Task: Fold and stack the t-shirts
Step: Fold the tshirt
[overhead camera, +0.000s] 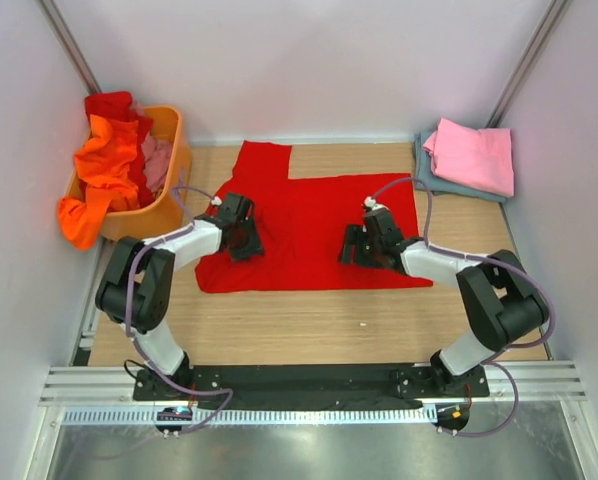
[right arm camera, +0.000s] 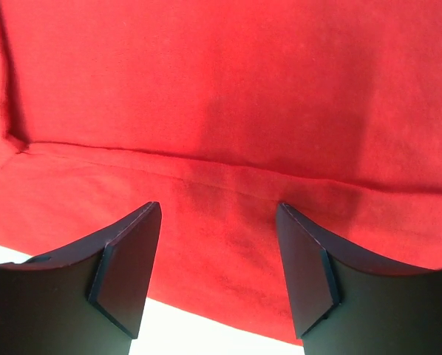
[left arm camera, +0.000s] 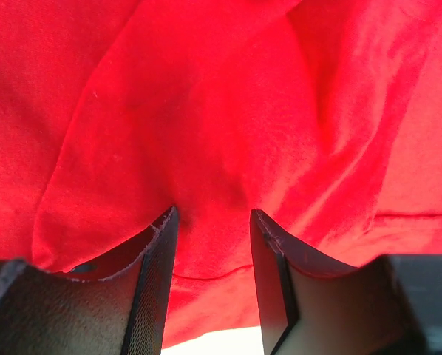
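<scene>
A large bright red t-shirt (overhead camera: 309, 225) lies partly folded on the table's middle, one part reaching toward the back left. My left gripper (overhead camera: 243, 243) is partly open, low over the shirt's left side; the wrist view shows rumpled red cloth (left arm camera: 206, 133) between its jaws. My right gripper (overhead camera: 355, 250) is open over the shirt's right part, its jaws apart above a hem seam (right arm camera: 221, 174) near the cloth's edge. A pink t-shirt (overhead camera: 471, 155) lies folded on a grey-blue one (overhead camera: 426, 170) at the back right. An orange t-shirt (overhead camera: 99, 175) hangs over the basket.
An orange plastic basket (overhead camera: 164, 200) stands at the back left holding red, orange and pink cloth. White walls close in on the left, right and back. Bare wood shows in front of the red shirt (overhead camera: 309, 320).
</scene>
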You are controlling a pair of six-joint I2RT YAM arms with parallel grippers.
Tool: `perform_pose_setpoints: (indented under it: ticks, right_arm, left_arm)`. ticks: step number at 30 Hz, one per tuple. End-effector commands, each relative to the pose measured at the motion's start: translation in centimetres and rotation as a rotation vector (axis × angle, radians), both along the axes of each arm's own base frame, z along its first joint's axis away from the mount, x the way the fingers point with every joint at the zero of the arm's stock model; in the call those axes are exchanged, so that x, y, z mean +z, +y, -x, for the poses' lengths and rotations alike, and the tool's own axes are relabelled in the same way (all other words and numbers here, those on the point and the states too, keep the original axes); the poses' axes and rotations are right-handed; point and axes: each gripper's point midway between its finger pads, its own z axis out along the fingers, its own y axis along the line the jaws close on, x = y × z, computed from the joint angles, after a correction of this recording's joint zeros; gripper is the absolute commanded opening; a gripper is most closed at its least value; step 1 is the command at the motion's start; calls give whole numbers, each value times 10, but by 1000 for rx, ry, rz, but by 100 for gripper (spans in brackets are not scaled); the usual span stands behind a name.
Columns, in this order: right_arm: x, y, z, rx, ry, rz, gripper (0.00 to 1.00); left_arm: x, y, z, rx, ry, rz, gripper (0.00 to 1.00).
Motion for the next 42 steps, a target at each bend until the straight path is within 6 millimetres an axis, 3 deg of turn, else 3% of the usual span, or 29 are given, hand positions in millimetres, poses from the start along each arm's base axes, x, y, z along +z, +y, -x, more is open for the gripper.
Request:
perform_pose_setpoints:
  ticks: [1, 2, 8, 11, 13, 16, 19, 20, 21, 23, 24, 26, 27, 28, 29, 30, 31, 32, 33, 34, 35, 36, 37, 38, 39, 40, 42]
  right_arm:
    - [-49, -25, 66, -73, 217, 34, 70]
    - [-43, -26, 69, -120, 214, 4, 70]
    - [-50, -54, 125, -240, 305, 19, 72]
    - [-42, -59, 147, -254, 315, -7, 73]
    - [-30, -56, 160, -259, 316, -40, 73]
    - [7, -45, 157, -267, 241, -121, 75]
    - [55, -44, 130, -273, 94, -109, 77]
    - [63, -46, 127, -245, 72, -74, 78]
    - [86, -42, 115, -227, 16, -79, 78]
    - [94, -45, 103, -190, -25, -3, 80]
    - [109, -43, 93, -186, -60, -3, 80]
    - [118, -40, 82, -164, -81, 31, 81]
    - [120, -39, 79, -158, -86, 33, 81]
    - [121, -37, 78, -151, -84, 32, 81]
    - [124, -34, 77, -142, -86, 23, 81]
    - [125, -32, 77, -139, -88, 12, 81]
    - [127, -31, 77, -136, -93, 1, 81]
    - [125, -31, 80, -132, -88, -4, 81]
    - [129, -30, 81, -131, -96, -27, 81]
    - [129, -29, 83, -130, -96, -36, 81]
    - [126, -29, 86, -124, -93, -39, 81]
    - [129, -29, 89, -115, -99, -57, 81]
    - [129, -29, 90, -112, -100, -58, 81]
    - [127, -31, 93, -109, -98, -55, 81]
    - [130, -31, 95, -106, -103, -64, 81]
    - [128, -34, 97, -101, -97, -52, 81]
    - [130, -36, 99, -102, -100, -47, 81]
  left_arm:
    - [-28, 7, 43, -18, 89, -79, 45]
    - [-29, 9, 53, -16, 95, -87, 45]
    - [-34, 2, 117, -74, 127, -150, 45]
    - [-24, -1, 149, -91, 128, -168, 46]
    - [-11, -3, 169, -100, 113, -167, 47]
    - [10, 7, 176, -90, 81, -179, 50]
    - [53, 13, 155, -107, -26, -236, 54]
    - [85, 2, 136, -115, -110, -211, 58]
    - [101, 3, 124, -125, -158, -234, 63]
    - [140, 1, 85, -148, -282, -298, 74]
    - [150, 2, 71, -142, -306, -311, 75]
    - [160, 1, 25, -131, -306, -251, 76]
    - [162, 14, -3, -69, -313, -218, 75]
    - [172, 7, -21, -81, -327, -154, 74]
    - [151, 9, -40, -88, -288, -178, 73]
    - [149, 19, -61, -66, -299, -182, 73]
    - [161, 20, -82, -54, -332, -181, 72]
    - [153, 21, -96, -74, -320, -194, 72]
    - [126, 28, -114, -74, -265, -208, 71]
    - [133, 26, -135, -70, -287, -199, 69]
    - [126, 30, -145, -89, -271, -195, 68]
    - [97, 29, -156, -101, -220, -198, 67]
    - [106, 28, -173, -99, -252, -177, 67]
    - [102, 28, -182, -104, -252, -166, 67]
    - [77, 35, -190, -101, -205, -162, 66]
    - [87, 37, -205, -89, -237, -157, 65]
    - [74, 48, -214, -72, -203, -158, 64]
